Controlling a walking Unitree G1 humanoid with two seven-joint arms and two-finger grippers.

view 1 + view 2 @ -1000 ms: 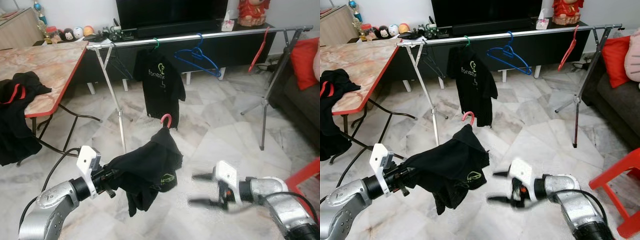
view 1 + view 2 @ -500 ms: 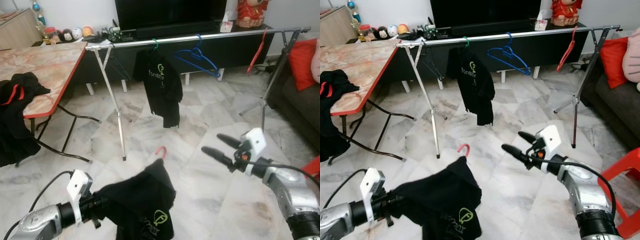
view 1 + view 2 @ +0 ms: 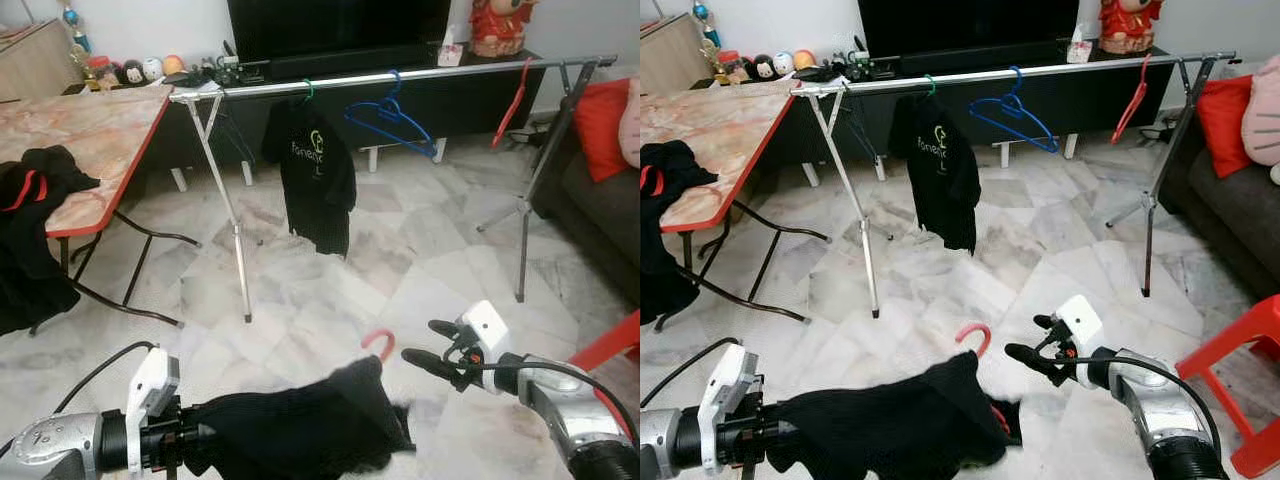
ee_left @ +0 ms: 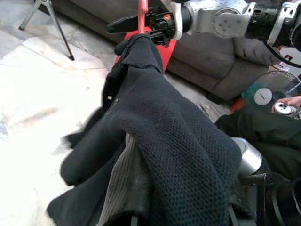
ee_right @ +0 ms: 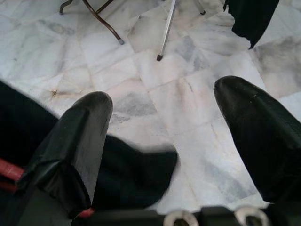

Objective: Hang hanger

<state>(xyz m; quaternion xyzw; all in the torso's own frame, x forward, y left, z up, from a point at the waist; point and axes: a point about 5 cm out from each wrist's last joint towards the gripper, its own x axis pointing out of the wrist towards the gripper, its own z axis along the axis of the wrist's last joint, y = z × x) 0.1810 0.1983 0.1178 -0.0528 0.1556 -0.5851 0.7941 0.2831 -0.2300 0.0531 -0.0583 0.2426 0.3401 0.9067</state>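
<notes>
Now the left gripper, clenched on the black shirt with its pink hanger hook, sits near the frame's bottom edge, while the right gripper, fingers spread, has moved beside that hook, the rail far off at top.

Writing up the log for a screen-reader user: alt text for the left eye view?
The left gripper holds a black shirt on a red hanger low over the marble floor, while the right gripper, jaws open, sits beside the hook. Behind stands a clothes rail with a hung black shirt.
</notes>
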